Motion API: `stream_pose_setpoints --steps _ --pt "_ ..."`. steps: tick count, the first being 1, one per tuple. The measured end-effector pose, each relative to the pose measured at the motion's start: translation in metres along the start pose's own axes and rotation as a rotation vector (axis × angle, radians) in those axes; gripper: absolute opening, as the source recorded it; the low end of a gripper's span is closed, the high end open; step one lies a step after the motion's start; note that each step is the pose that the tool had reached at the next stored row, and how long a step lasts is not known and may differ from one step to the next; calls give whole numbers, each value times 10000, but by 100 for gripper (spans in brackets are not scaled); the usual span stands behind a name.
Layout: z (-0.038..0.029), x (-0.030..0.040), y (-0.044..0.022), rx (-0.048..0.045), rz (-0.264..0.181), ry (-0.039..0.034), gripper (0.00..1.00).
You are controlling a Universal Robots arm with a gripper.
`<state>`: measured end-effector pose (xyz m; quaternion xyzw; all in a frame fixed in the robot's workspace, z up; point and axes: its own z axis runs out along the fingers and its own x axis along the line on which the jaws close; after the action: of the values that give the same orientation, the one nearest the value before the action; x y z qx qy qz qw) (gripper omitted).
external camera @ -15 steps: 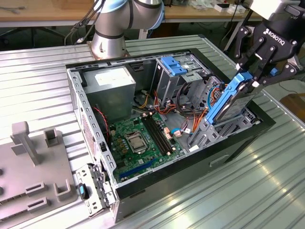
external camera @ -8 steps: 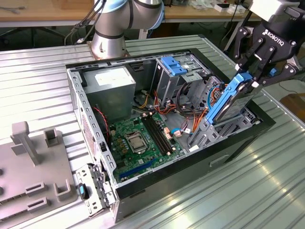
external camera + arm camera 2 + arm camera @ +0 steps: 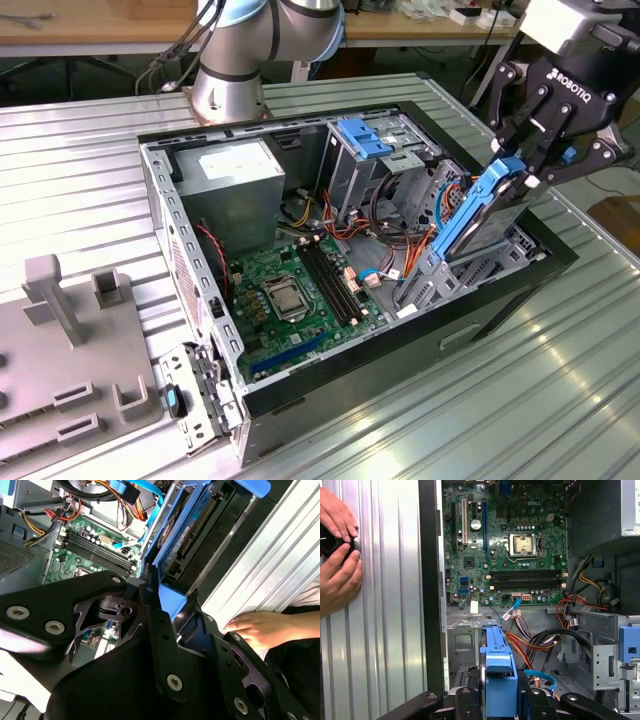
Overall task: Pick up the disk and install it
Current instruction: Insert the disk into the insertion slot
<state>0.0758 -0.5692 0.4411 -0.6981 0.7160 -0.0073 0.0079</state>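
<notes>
The end effector (image 3: 172, 602) gripped the blue-railed disk (image 3: 194, 527), angled into the computer case (image 3: 231, 527) beside the motherboard (image 3: 95, 545), while a hand (image 3: 260, 627) rested on the ribbed worktop (image 3: 272, 555).

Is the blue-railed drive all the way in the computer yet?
No: the disk leans tilted, upper end above the case, gripper clamped on it.

Disk (image 3: 478, 215) tilted, lower end down in case corner, gripper (image 3: 522, 168) clamped on top end. Cable tangle (image 3: 395, 250) crowds inner side; tall cage (image 3: 365, 150) just beyond. Open room above motherboard (image 3: 290, 290). Person's hands (image 3: 340, 575) on table (image 3: 390, 630) beside case wall (image 3: 431, 580).
</notes>
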Motion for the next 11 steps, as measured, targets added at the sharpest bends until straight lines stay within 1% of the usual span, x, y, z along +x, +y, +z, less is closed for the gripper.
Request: stream_pose_setpoints --steps 11 --pt "104 0 3 -5 -7 0 37"
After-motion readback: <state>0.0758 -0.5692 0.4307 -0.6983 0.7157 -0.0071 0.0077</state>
